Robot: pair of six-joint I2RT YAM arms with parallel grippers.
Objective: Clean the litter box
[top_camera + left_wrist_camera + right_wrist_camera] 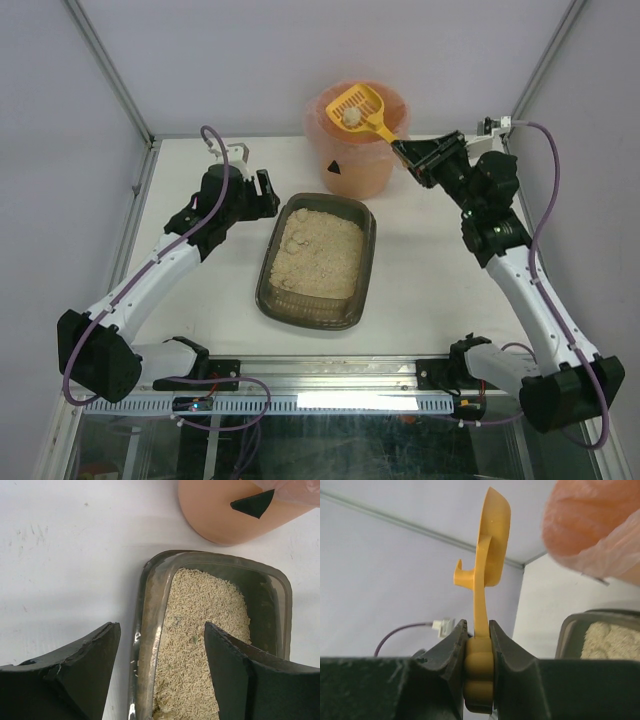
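Observation:
The litter box (367, 250), a dark translucent tray of beige litter, lies in the middle of the table; it also shows in the left wrist view (150, 595) and at the right edge of the right wrist view (570, 630). My right gripper (407, 152) is shut on the handle of the yellow slotted scoop (358, 108), which it holds over the pink-lined round bin (340, 170) with a pale clump in its bowl. The scoop stands on edge in the right wrist view (487, 555). My left gripper (270, 192) is open and empty, its fingers (90, 665) in the air near the box's back left corner.
The bin's pink liner (595, 525) shows in the right wrist view, its orange side (215, 510) in the left wrist view. Metal frame rails (140, 190) and white walls bound the table. A purple cable (550, 190) loops beside the right arm.

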